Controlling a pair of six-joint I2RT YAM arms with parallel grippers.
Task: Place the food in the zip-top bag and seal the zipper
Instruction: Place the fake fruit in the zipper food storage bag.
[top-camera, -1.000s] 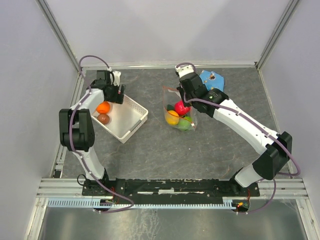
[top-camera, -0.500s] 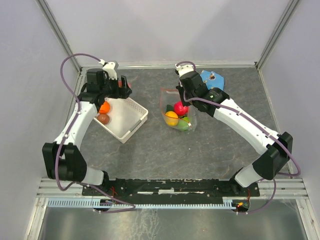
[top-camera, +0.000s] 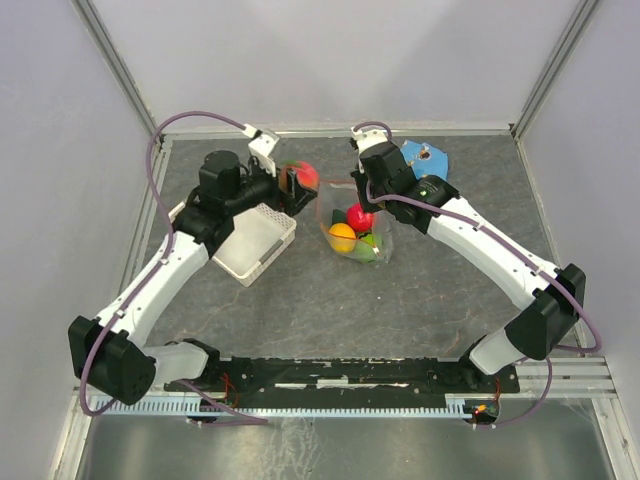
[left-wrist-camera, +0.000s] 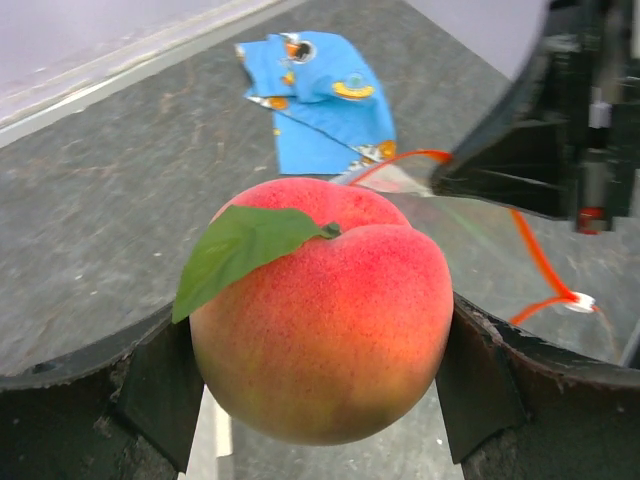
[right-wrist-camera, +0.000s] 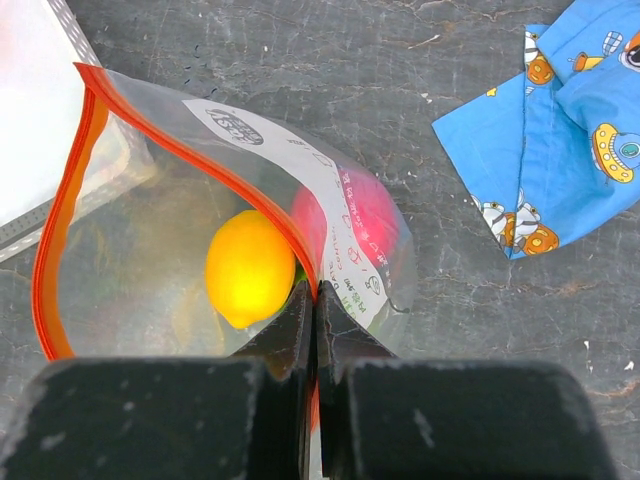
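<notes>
left gripper (left-wrist-camera: 320, 372) clamps peach (left-wrist-camera: 330, 320), likely light and slick, at its widest | right gripper (right-wrist-camera: 316, 292) pinches floppy zip-top bag (right-wrist-camera: 345, 215) by zipper (right-wrist-camera: 190, 160), near table (top-camera: 300, 290) far edge

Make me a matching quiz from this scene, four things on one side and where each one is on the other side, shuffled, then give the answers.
Things:
1. peach
2. orange fruit
3. blue cloth
4. zip-top bag

Places:
A. inside the bag
B. between the fingers of the left gripper
C. lying loose on the table
D. pinched at its rim by the right gripper

Pairs: 1-B, 2-A, 3-C, 4-D
</notes>
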